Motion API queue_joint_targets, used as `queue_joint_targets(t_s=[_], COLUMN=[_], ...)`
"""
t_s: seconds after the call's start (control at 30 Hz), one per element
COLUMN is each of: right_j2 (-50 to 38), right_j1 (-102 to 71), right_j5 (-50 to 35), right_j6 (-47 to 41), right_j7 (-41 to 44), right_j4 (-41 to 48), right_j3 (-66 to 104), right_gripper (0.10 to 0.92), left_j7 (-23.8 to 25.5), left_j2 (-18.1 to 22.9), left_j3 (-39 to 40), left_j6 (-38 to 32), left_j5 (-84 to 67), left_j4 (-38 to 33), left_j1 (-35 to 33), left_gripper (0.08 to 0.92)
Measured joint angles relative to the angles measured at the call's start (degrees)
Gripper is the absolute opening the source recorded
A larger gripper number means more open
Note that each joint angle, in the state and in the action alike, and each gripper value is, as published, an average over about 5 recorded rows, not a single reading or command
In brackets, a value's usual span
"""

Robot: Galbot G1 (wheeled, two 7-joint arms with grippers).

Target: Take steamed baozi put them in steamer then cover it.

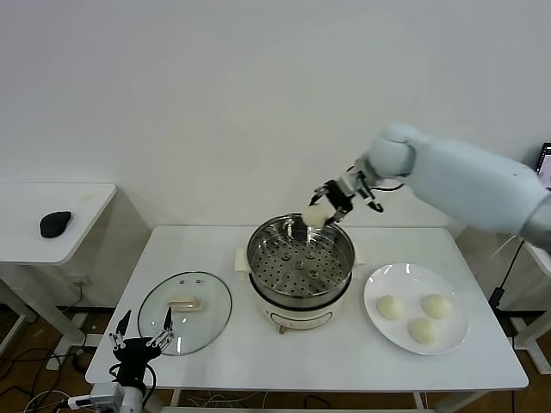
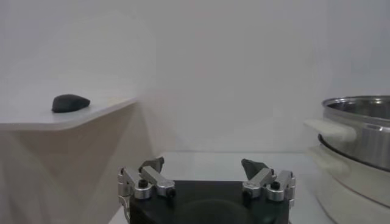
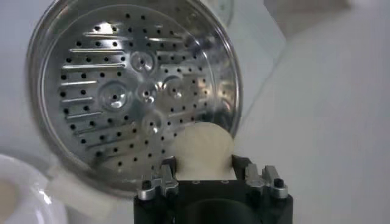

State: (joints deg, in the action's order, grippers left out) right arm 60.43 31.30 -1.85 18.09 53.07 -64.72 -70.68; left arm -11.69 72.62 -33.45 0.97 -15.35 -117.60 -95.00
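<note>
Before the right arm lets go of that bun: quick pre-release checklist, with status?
1. Right gripper shut on a baozi: ok.
2. Bun over the steamer opening: not ok, it hangs at the far rim.
3. Steamer floor free of obstructions: ok, bare.
4. Cover off, flat on the table to the steamer's left: ok.
5. Three baozi waiting on the plate: ok.
6. Left gripper open, parked low by the table's front-left corner: ok.

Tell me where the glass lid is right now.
In the head view the cover lies flat on the table, handle up, left of the steamer, just beyond the idle left gripper at the near edge.
</note>
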Motion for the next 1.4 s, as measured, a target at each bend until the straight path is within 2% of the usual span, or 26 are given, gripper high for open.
queue_joint_targets(t_s=[0.63, 0.73, 0.9, 1.0, 1.13, 1.4], right_j2=[8.9, 9.9, 10.5, 10.4, 8.9, 0.7], right_j1=[-7.5, -8.2, -8.5, -8.0, -5.4, 3.5], right_j5=[20.2, 22.2, 23.7, 23.0, 18.6, 2.3], right_j6=[14.9, 16.3, 17.6, 17.4, 14.1, -3.3], right_j7=[-4.1, -4.9, -5.6, -5.4, -3.7, 0.7], right_j4=[10.0, 11.4, 12.4, 12.2, 10.0, -1.5], right_j3=[2.6, 3.1, 3.5, 3.4, 2.1, -3.6], right_gripper=[0.598, 0.650, 0.782, 0.817, 0.822, 0.823], left_j7=[0.2, 0.2, 0.2, 0.2, 0.2, 0.2], left_j2=[-0.1, 0.0, 0.2, 0.2, 0.2, 0.0], left_j3=[0.1, 0.1, 0.2, 0.1, 0.0, 0.0], left_j6=[-0.1, -0.1, -0.1, -0.1, 0.0, 0.4], left_j5=[-0.2, -0.2, -0.2, -0.2, -0.2, -0.2], left_j4=[0.9, 1.0, 0.9, 0.7, 0.3, -0.8], left_j1=[0.8, 0.8, 0.8, 0.7, 0.7, 0.3], left_gripper=[0.823, 0.823, 0.823, 0.823, 0.823, 0.823])
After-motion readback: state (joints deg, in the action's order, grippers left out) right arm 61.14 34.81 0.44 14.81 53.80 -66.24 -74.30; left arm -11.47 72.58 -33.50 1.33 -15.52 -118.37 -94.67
